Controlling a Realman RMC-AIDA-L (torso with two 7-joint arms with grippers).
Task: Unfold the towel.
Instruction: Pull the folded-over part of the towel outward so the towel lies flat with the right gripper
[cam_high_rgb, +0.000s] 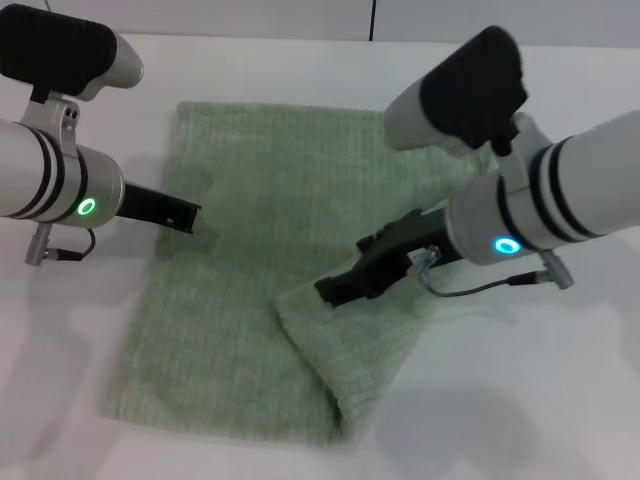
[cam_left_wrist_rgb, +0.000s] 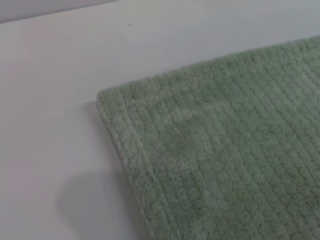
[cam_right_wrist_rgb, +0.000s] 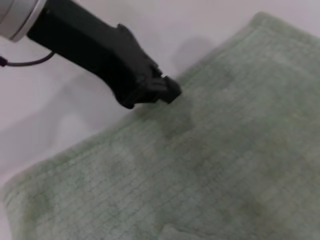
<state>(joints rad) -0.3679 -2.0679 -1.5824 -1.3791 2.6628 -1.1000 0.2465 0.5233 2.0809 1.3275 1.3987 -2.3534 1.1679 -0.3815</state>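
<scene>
- Towel (cam_high_rgb: 230, 310): pale green, lies flat mid-table (cam_high_rgb: 60, 380), running from near the far edge toward the near edge.
- Its right near corner is folded back over the cloth; the flap (cam_high_rgb: 350, 350) runs diagonally, crease toward the near right.
- Right gripper (cam_high_rgb: 335, 290): tip down at the top edge of that flap. Clenched on it or not, can't tell.
- Left gripper (cam_high_rgb: 190, 215): at the towel's left edge, far half, low over the hem. From the right wrist camera the fingertips (cam_right_wrist_rgb: 167, 90) look pressed together, nothing between them.
- Left wrist camera: just a towel corner (cam_left_wrist_rgb: 107, 100) with ribbed hem on bare white table.
</scene>
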